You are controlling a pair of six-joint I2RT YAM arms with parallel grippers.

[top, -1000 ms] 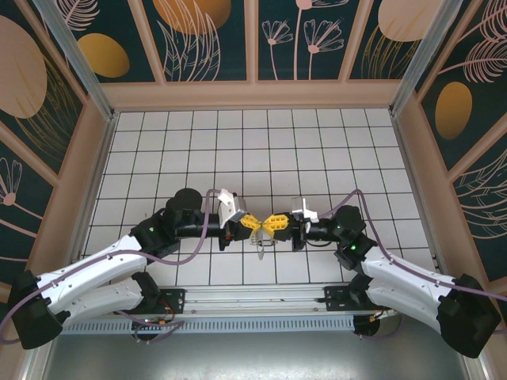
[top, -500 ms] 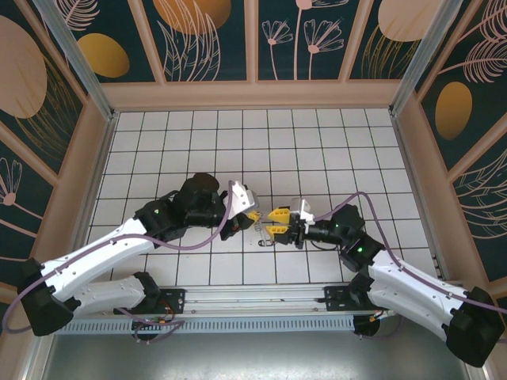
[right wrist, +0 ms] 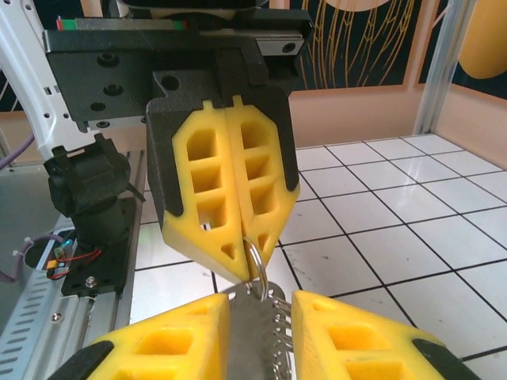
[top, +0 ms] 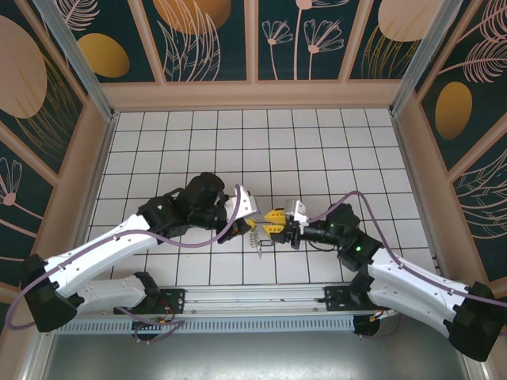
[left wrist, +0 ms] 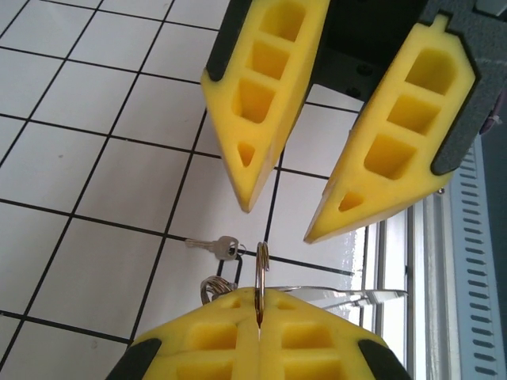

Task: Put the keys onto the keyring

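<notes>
My left gripper (left wrist: 259,313) is shut on the thin wire ring of the keyring (left wrist: 261,265). In the right wrist view the left gripper (right wrist: 252,252) points down, and the keyring's flat grey metal piece (right wrist: 253,332), fringed with small rings on one edge, hangs from it. My right gripper (right wrist: 261,305) stands open, its yellow fingertips (left wrist: 247,198) just short of that piece and not touching it. A tiny silvery key (left wrist: 214,245) with a small dark oval loop hangs from the keyring too. From above, the two grippers (top: 252,224) (top: 268,223) meet near the front middle.
White tiled floor (top: 317,158) with black grid lines, enclosed by beige-framed dark walls. The metal rail and arm bases (top: 253,301) run along the near edge, close behind the grippers. The left arm's black base and cabling (right wrist: 87,214) stand at the left of the right wrist view.
The right gripper's jaws have parted and let go; a second ago both grippers met tip to tip, shut. The left wrist has turned a little, carrying the keyring alone.
</notes>
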